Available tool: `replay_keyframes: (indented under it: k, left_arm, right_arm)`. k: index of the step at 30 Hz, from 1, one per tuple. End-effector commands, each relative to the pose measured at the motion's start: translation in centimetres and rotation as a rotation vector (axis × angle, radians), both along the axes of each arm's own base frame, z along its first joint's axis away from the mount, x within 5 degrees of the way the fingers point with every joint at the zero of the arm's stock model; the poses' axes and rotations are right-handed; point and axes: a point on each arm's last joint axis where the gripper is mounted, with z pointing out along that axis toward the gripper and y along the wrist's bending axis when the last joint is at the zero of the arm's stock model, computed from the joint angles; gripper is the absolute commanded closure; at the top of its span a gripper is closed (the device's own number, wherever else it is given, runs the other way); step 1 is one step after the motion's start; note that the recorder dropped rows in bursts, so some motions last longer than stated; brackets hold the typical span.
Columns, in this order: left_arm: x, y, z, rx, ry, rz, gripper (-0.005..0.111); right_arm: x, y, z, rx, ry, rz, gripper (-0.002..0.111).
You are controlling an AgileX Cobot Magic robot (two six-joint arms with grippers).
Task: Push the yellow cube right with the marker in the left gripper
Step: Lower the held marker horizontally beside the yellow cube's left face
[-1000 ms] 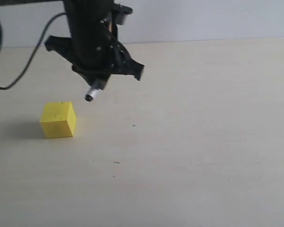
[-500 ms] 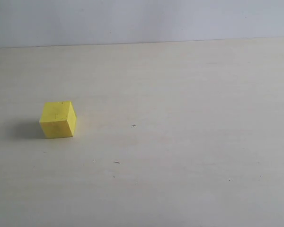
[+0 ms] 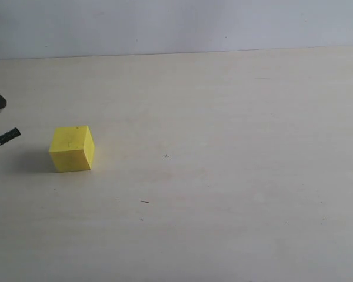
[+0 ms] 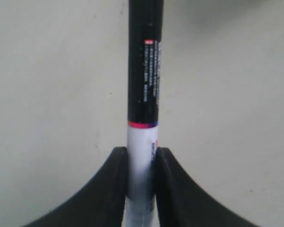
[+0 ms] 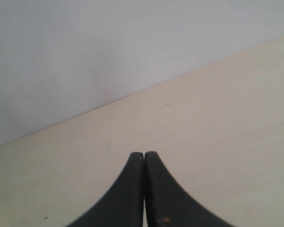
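Marker (image 4: 143,85) in left gripper (image 4: 141,154), apparently near yellow cube (image 3: 72,148)

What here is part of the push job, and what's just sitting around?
In the job:
- marker
- left gripper, shut on the marker
- cube

Lying about:
- right gripper, shut, empty
- specks on the table

A pale wooden table (image 3: 235,176) meets a plain grey-white wall (image 3: 176,26).
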Motion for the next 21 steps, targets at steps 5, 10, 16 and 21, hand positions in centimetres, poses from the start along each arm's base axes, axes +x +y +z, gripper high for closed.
replay_keyframes:
  k: [5,10,16,21]
  left_arm:
    - [1.8,-0.3,-1.7,0.125,0.042,-0.636,0.107]
    - [3.0,0.9,-2.6,0.143,-0.002,-0.740,0.107]
    - [2.9,3.0,-2.7,0.166,0.029,-0.761,0.107]
    - [3.4,1.2,-3.4,0.128,-0.006,-0.809,0.107]
  right_arm:
    - [0.0,-0.1,0.0,-0.007,-0.016,-0.008,0.108]
    - [0.0,-0.1,0.0,-0.007,-0.016,-0.008,0.108]
    - [0.0,-0.1,0.0,-0.007,-0.016,-0.008,0.108]
    - [0.0,-0.1,0.0,-0.007,-0.016,-0.008,0.108]
